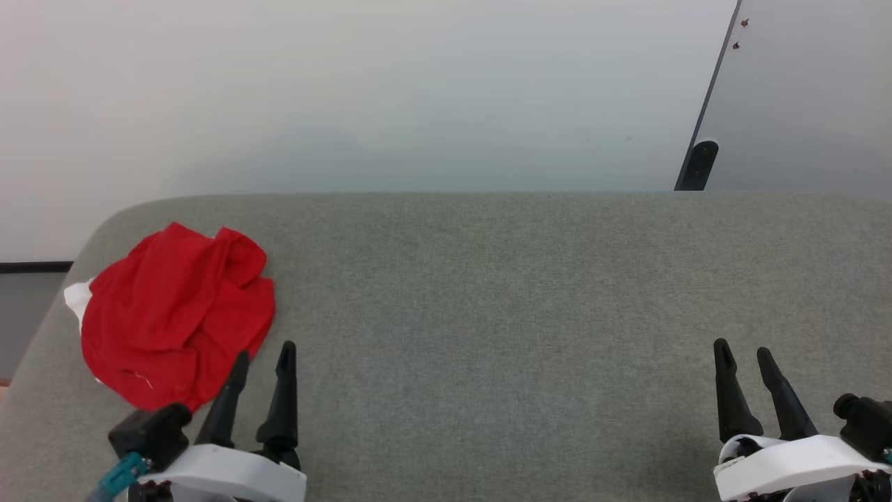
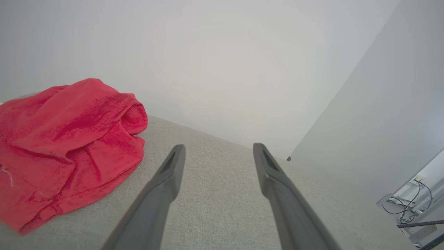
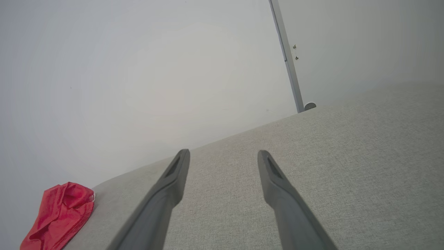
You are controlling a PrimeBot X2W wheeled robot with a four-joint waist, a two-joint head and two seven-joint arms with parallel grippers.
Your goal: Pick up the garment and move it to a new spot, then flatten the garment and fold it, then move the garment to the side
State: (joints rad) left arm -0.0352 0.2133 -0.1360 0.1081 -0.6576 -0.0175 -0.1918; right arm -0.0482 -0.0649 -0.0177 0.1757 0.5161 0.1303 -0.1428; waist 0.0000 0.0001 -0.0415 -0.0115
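Note:
The garment (image 1: 174,307) lies crumpled in a red heap at the left end of the grey fabric table (image 1: 488,314), with a bit of white showing at its left edge. My left gripper (image 1: 263,352) stands open just to the right of the heap's near edge, its left finger close to the cloth and nothing between the fingers. In the left wrist view the garment (image 2: 62,146) lies left of the open left gripper (image 2: 218,147). My right gripper (image 1: 742,347) is open over bare table far to the right. The right wrist view has the right gripper (image 3: 223,152) open, with the garment (image 3: 59,211) far off at lower left.
A white wall runs behind the table's far edge. A grey panel with a dark post (image 1: 697,164) stands at the back right. The table's left corner is rounded, with floor beyond it. Cables and a metal frame (image 2: 409,205) sit off the table's right side.

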